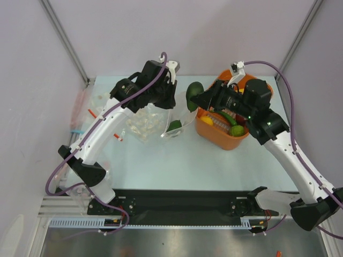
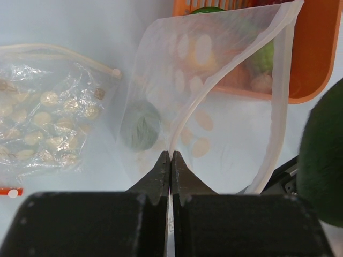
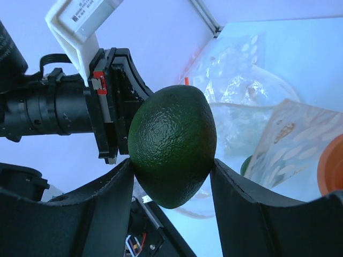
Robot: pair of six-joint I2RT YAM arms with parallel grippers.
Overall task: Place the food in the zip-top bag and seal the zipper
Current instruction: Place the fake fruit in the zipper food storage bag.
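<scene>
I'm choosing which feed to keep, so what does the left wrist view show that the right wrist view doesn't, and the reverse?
Only the left wrist view: the left tool pinched shut on the rim of the clear white-dotted zip-top bag, holding its mouth open. Only the right wrist view: the right tool gripping the dark green plastic avocado on both sides. Both: the bag, the avocado, and some of the orange plastic basket.

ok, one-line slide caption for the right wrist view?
Right hand grips the green avocado, with the dotted zip-top bag just beyond.
</scene>
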